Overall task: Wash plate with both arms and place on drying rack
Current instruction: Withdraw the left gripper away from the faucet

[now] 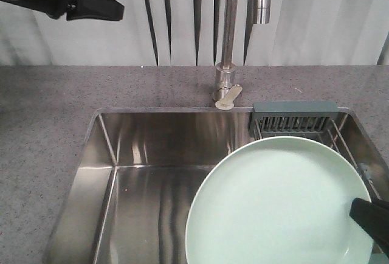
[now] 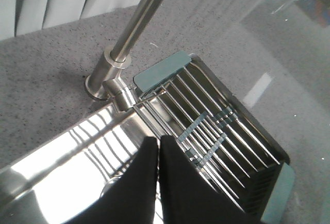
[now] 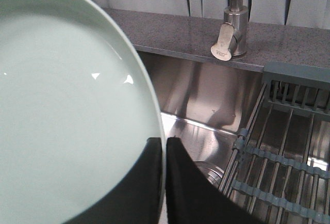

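The pale mint-green plate (image 1: pixel 279 206) is held up over the steel sink, its face toward the front camera. My right gripper (image 3: pixel 165 144) is shut on the plate's (image 3: pixel 67 105) rim, one jaw on each side; it shows at the lower right of the front view (image 1: pixel 371 218). My left gripper (image 2: pixel 159 142) is shut and empty, raised high at the upper left of the front view (image 1: pixel 91 2), looking down on the drying rack (image 2: pixel 216 131). The rack (image 1: pixel 295 118) sits in the sink's right part, behind the plate, with its grey-green slotted end piece at the back.
A tall steel tap (image 1: pixel 230 33) with a flat lever (image 1: pixel 228 97) stands on the grey speckled counter (image 1: pixel 48 112) behind the sink basin (image 1: pixel 146 179). A drain (image 3: pixel 209 171) lies below the plate. Pale curtains hang behind.
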